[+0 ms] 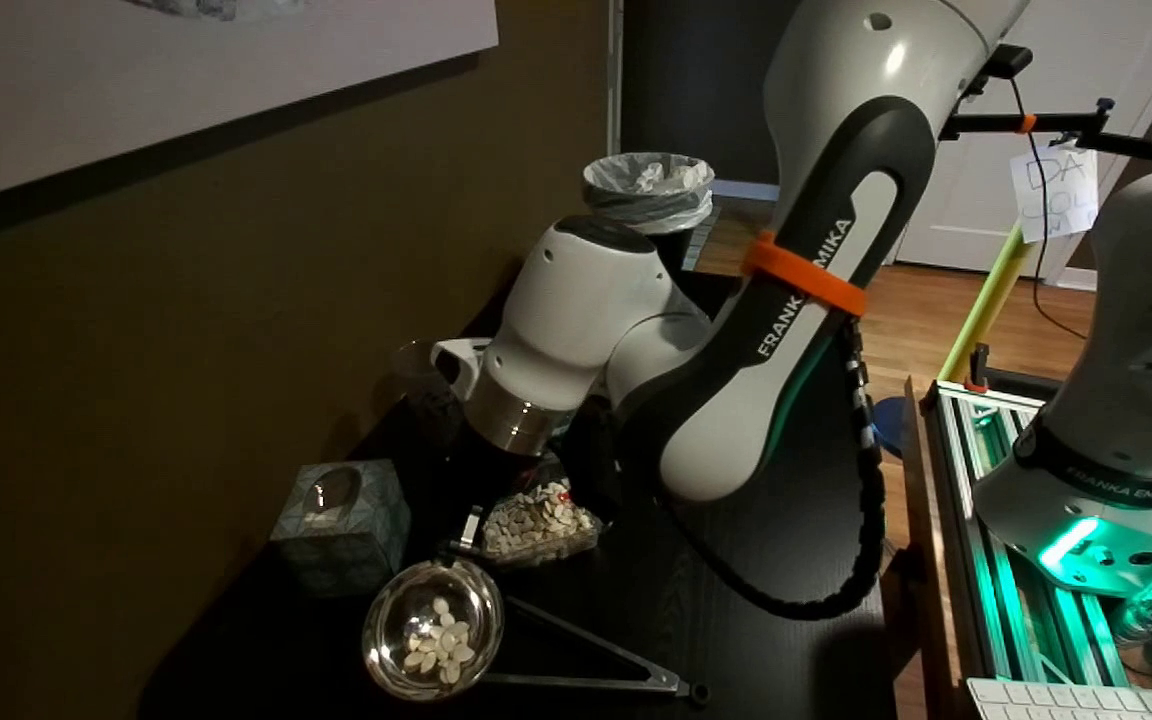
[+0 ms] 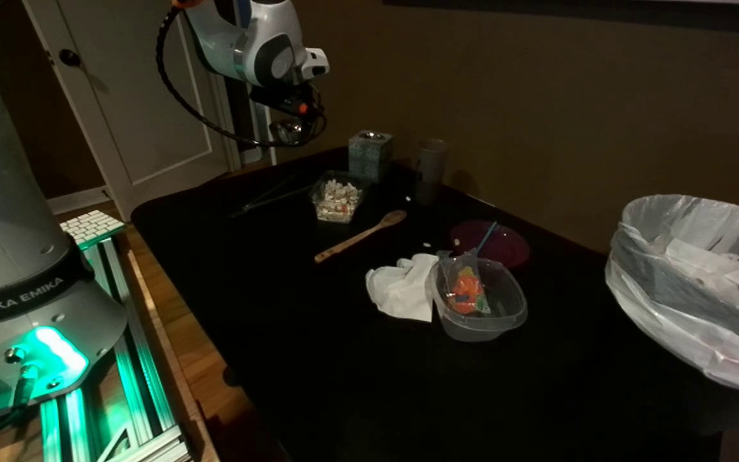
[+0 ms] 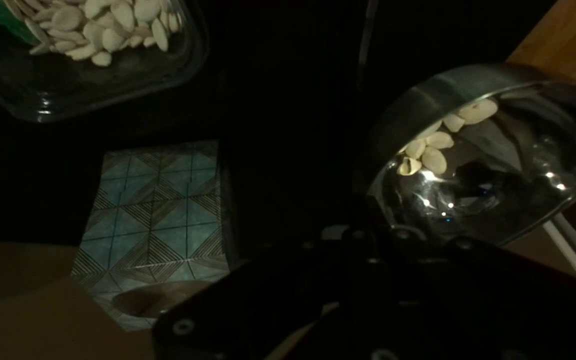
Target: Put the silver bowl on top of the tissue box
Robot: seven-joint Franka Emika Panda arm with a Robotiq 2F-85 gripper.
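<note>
The silver bowl (image 1: pixel 484 632) hangs in the air at my gripper (image 1: pixel 454 553), with several pale seeds inside. It also shows in an exterior view (image 2: pixel 287 131) and in the wrist view (image 3: pixel 488 185), where it looks tilted. My gripper (image 3: pixel 373 220) is shut on the bowl's rim; the fingertips are dark and hard to make out. The tissue box (image 1: pixel 344 550) stands upright on the black table by the wall, with an oval opening on top. It shows in an exterior view (image 2: pixel 369 157) and in the wrist view (image 3: pixel 158 210), to the side of the bowl and apart from it.
A clear tray of seeds (image 1: pixel 541 525) stands close to the tissue box. Tongs (image 1: pixel 596 683) lie on the table. A tall cup (image 2: pixel 431 170), wooden spoon (image 2: pixel 360 237), white cloth or paper (image 2: pixel 405 289), clear tub (image 2: pixel 498 305), purple plate (image 2: pixel 504 247) and lined bin (image 2: pixel 684 282) are further along.
</note>
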